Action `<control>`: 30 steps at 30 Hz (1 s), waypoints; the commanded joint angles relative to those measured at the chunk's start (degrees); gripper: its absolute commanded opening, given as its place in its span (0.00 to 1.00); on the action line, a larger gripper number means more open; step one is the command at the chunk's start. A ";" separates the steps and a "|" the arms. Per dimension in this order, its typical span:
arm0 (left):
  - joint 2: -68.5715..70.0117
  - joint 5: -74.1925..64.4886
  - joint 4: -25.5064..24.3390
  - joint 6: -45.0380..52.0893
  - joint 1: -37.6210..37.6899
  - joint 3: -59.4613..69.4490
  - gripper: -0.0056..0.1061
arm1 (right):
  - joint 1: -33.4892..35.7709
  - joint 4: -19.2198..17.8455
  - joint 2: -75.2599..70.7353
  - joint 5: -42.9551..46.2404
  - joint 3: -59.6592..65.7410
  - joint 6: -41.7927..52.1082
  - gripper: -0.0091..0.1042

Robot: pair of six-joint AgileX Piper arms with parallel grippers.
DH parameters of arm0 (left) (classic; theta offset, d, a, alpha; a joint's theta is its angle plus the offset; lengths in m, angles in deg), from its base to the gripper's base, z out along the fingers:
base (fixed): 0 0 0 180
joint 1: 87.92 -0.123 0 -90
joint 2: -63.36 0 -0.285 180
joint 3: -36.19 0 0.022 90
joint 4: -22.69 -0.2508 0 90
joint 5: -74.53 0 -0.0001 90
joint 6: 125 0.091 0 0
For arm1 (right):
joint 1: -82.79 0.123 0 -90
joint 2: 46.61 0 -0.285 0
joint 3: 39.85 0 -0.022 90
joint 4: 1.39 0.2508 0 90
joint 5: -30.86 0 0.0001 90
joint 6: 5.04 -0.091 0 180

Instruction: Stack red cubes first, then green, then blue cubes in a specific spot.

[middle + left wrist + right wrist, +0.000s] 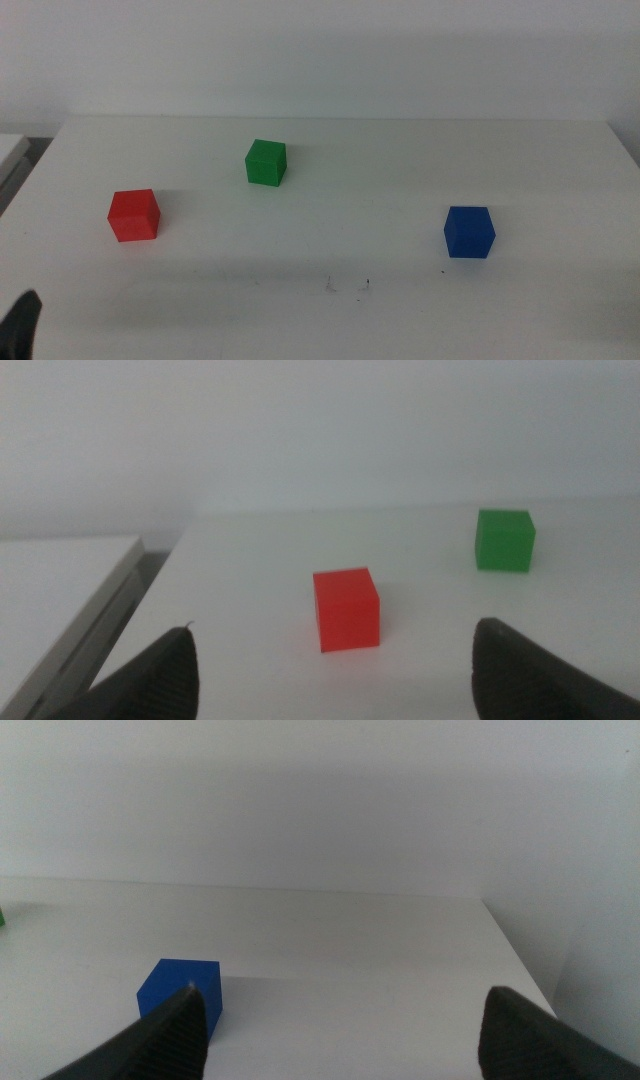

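Note:
In the middle view, the red cube [133,215] sits at the left of the white table, the green cube [266,162] farther back near the middle, and the blue cube [469,232] at the right. Two tiny dark specks mark the spot [347,284] near the front middle; it is bare. My left gripper [335,628] is open, with the red cube [346,608] a little ahead between its jaws and the green cube [505,540] beyond. Only its dark tip [22,325] shows in the middle view. My right gripper [342,992] is open, with the blue cube [180,995] ahead, partly behind one jaw.
The table's left edge meets a lower grey-white surface [60,590], which also shows in the middle view [10,150]. The table's right edge [520,950] runs well to the right of the blue cube. A plain white wall stands behind the table.

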 commanded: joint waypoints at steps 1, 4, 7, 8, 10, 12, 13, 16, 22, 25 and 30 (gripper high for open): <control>-5.32 -0.75 -0.12 -0.15 0.00 -4.70 0.89 | -0.20 -0.21 -0.24 0.52 0.16 0.27 0.83; -17.37 -6.31 -0.12 -0.15 0.00 -15.94 0.89 | -0.20 -0.21 -0.24 0.52 0.16 0.27 0.83; -28.76 -14.87 -0.12 -0.15 0.00 -27.67 0.89 | -0.20 -0.21 -0.24 0.52 0.16 0.27 0.83; -31.78 -17.06 -0.12 -0.15 0.00 -30.88 0.89 | -0.20 -0.21 -0.24 0.52 0.16 0.27 0.83; -39.12 -22.88 -0.12 -0.15 0.00 -38.83 0.89 | -0.20 -0.21 -0.24 0.52 0.16 0.27 0.83; -46.15 -28.30 0.25 -0.15 0.00 -46.66 0.89 | -0.20 -0.21 -0.24 0.52 0.16 0.27 0.83; -49.56 -31.43 0.86 -0.15 0.00 -50.48 0.89 | -0.20 -0.21 -0.24 0.52 0.16 0.27 0.83; -58.88 -39.84 2.72 -0.38 0.00 -60.60 0.89 | -0.20 -0.21 -0.24 0.52 0.16 0.27 0.83; -76.18 -50.59 6.49 -2.81 0.00 -76.97 0.89 | -0.20 -0.21 -0.24 0.52 0.16 0.27 0.83; -86.33 -55.95 5.64 -8.95 0.00 -82.83 0.89 | -0.20 -0.21 -0.24 0.52 0.16 0.27 0.83; -95.40 -54.24 3.85 -9.71 0.00 -85.74 0.89 | -0.20 -0.21 -0.24 0.52 0.16 0.27 0.83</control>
